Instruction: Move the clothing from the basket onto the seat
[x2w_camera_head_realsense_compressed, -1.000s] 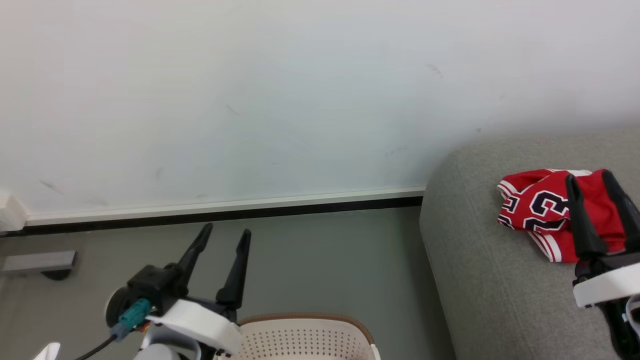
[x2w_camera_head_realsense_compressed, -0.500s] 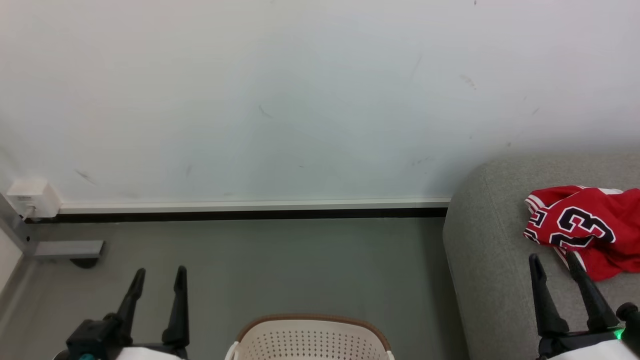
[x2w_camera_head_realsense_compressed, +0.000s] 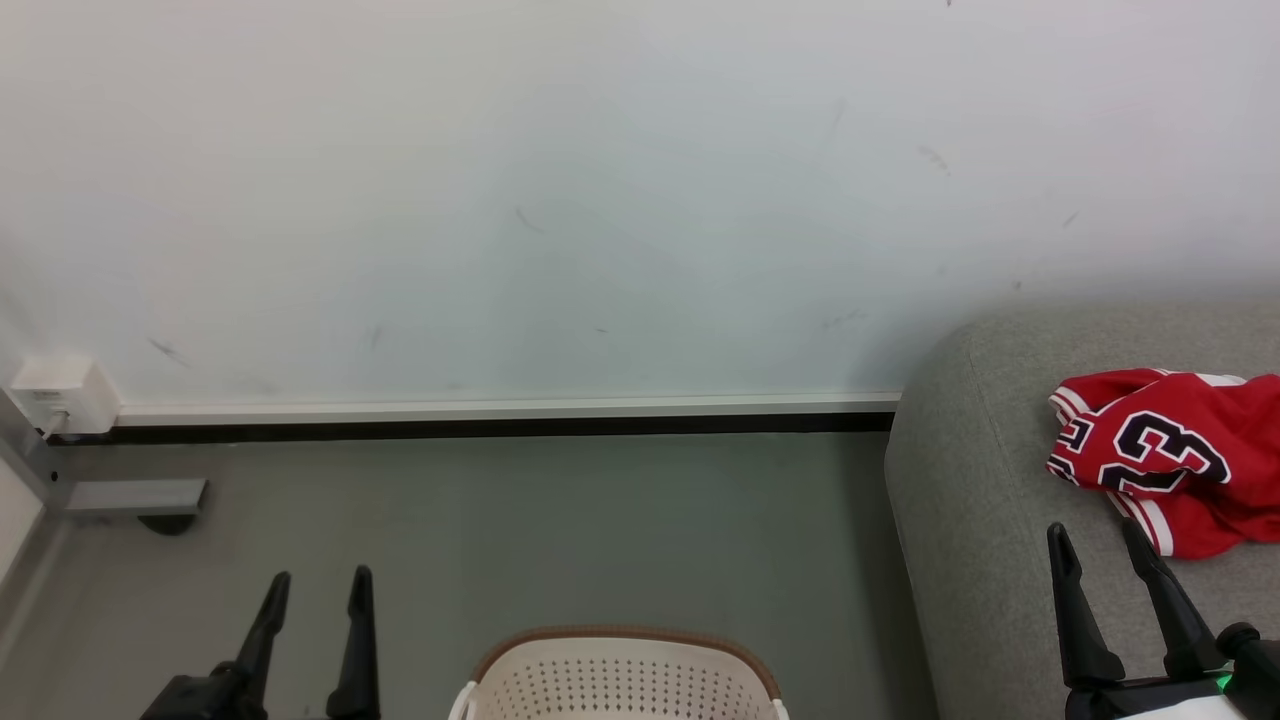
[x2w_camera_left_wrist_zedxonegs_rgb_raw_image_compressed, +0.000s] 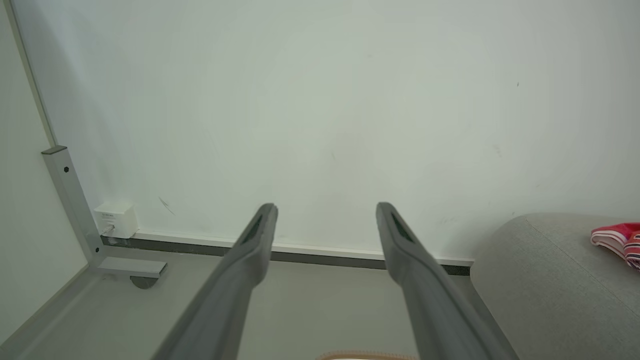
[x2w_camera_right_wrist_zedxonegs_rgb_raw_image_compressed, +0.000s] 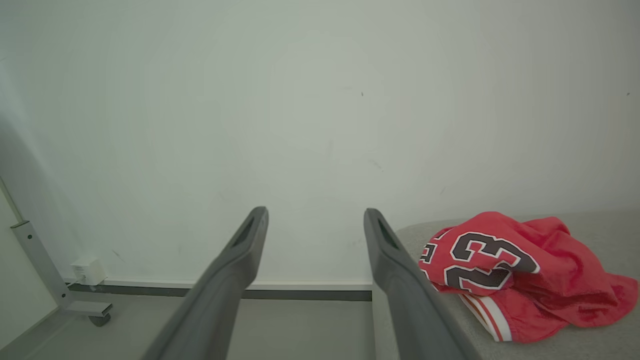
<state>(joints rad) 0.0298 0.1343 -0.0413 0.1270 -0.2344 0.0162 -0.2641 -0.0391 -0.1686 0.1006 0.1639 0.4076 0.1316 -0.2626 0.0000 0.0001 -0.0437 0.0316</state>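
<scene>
White wall, grey floor. The crumpled red jersey numbered 23 lies on the big light-grey fabric sofa — that drop looks done. The left gripper and right gripper are spread wide, holding nothing. Next, probably: look into the cream-white holed plastic basket — its inside is hidden.

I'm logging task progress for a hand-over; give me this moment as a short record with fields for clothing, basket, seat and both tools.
clothing: crumpled red jersey with black white-edged number, lying on the seat, held by neither tool
seat: light-grey woven-fabric sofa, right of the basket
basket: cream-white perforated plastic basket with brown rim, at head view's bottom edge; contents hidden
left tool: open, empty, left of the basket
right tool: open, empty, over the sofa, short of the jersey
</scene>
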